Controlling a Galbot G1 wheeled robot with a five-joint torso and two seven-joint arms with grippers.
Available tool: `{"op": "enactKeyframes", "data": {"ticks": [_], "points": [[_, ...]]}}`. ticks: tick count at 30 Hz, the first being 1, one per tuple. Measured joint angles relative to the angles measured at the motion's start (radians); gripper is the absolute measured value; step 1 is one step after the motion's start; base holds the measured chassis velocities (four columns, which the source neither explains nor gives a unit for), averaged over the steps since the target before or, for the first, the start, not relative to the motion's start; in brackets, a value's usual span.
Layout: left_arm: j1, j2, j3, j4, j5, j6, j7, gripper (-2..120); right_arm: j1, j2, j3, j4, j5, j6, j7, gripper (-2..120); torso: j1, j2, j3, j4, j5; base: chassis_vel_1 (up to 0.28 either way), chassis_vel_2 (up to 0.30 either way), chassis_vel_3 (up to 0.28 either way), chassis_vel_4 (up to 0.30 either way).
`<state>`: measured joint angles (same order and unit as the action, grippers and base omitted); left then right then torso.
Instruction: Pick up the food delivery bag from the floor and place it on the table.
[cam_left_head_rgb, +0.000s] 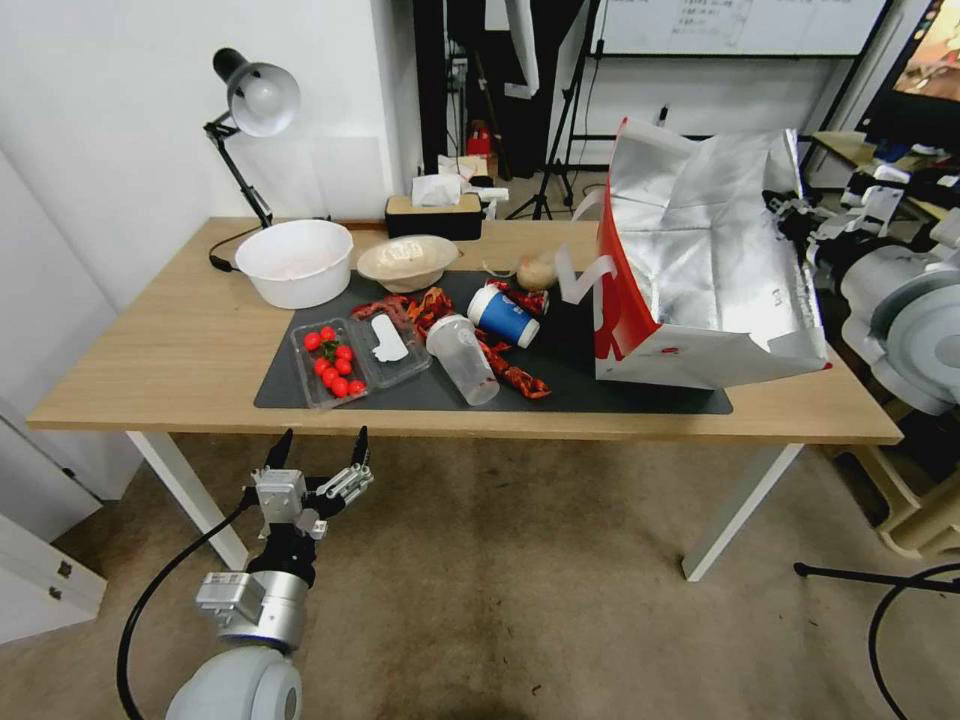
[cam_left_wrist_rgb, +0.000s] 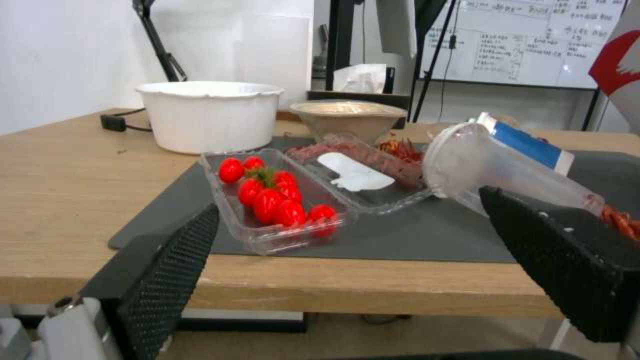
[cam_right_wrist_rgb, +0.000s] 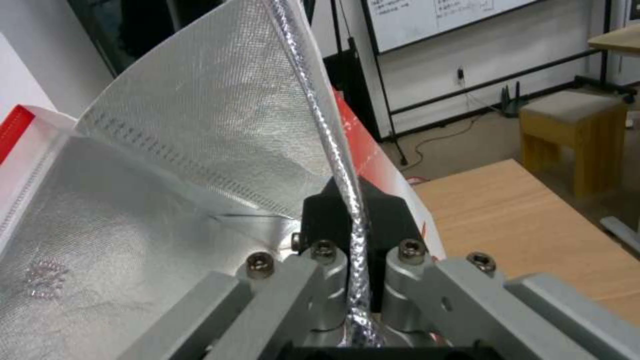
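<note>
Lower gently onto light-wood table (cam_left_head_rgb: 150, 350) before releasing; right gripper (cam_right_wrist_rgb: 350, 220) clamped on foil-lined white-and-red paper delivery bag (cam_left_head_rgb: 700, 260) rim; left gripper (cam_left_head_rgb: 318, 452) spread, idle.

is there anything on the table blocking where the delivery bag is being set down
Nothing visible blocks it. The food delivery bag already sits at the table's right end, its rim pinched by the right gripper. The blue cup lies beside it.

The food delivery bag (cam_left_head_rgb: 700, 260) is showing shiny, crinkled silver foil inside and white paper outside. The table (cam_left_head_rgb: 150, 350) is looking like smooth light wood, and its mat (cam_left_head_rgb: 600, 395) is appearing matt dark grey.
</note>
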<state>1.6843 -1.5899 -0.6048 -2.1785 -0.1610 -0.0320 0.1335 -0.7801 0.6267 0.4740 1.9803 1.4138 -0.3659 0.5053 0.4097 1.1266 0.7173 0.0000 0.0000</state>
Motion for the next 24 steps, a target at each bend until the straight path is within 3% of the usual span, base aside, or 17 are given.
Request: {"op": "enactKeyframes", "data": {"ticks": [16, 24], "points": [[0.002, -0.003, 0.003, -0.005, 0.001, 0.0, 0.001, 98, -0.016, 0.009, -0.006, -0.001, -0.023, 0.001, -0.002, 0, 0.0, 0.0, 0.0, 0.0, 0.0, 0.0, 0.0, 0.0, 0.0], [0.002, -0.003, 0.004, -0.001, 0.003, -0.003, 0.002, 98, -0.021, 0.007, 0.003, -0.004, -0.051, 0.018, -0.024, 25, 0.0, 0.0, 0.0, 0.0001, 0.0, 0.0, 0.0, 0.0, 0.0]]}}
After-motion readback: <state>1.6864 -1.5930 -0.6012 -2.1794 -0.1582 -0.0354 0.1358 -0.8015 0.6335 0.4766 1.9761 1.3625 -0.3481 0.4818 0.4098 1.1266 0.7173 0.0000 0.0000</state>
